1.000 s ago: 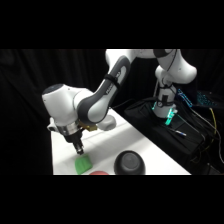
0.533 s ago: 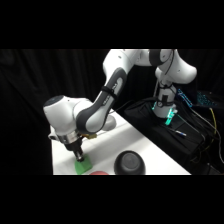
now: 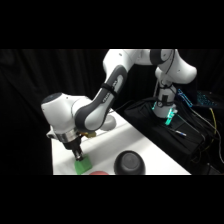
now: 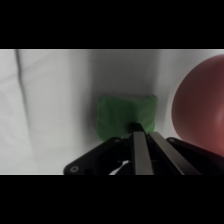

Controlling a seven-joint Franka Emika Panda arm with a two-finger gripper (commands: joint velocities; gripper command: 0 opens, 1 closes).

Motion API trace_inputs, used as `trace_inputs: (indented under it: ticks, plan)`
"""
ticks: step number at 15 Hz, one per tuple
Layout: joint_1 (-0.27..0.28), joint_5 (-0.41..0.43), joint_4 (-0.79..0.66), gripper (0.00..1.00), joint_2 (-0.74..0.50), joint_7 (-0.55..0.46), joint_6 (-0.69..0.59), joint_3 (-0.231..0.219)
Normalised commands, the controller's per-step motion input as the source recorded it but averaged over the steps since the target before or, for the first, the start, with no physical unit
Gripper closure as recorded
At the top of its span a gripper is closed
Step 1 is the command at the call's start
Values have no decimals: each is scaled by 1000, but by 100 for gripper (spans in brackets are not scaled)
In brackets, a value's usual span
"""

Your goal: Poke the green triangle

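Right, from my remote seat: the gripper (image 3: 78,156) is down at the near left part of the white table (image 3: 145,150), its fingers (image 4: 141,150) pressed together with nothing between them, tip resting on the green triangle (image 4: 125,116). In the side view the green triangle (image 3: 82,164) sits near the table's front edge, directly under the gripper. A red rounded thing (image 4: 200,107) lies just beside it. The black bowl (image 3: 130,163) stands a little further along the same edge.
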Motion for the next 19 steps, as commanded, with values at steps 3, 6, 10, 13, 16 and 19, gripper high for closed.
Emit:
trace_inputs:
  ticks: [3, 6, 10, 13, 16, 19]
  plan:
    - [90, -27, -378, 94, -531, 140, -206, -54]
    - [121, -67, -402, 68, -568, 181, -228, -75]
    - [103, -73, -376, 24, -533, 190, -185, -79]
    - [87, -110, -365, 0, -488, 172, -142, -90]
    - [79, -136, -321, 0, -410, 173, -89, -94]
    - [82, -172, -254, 0, -307, 136, -56, -81]
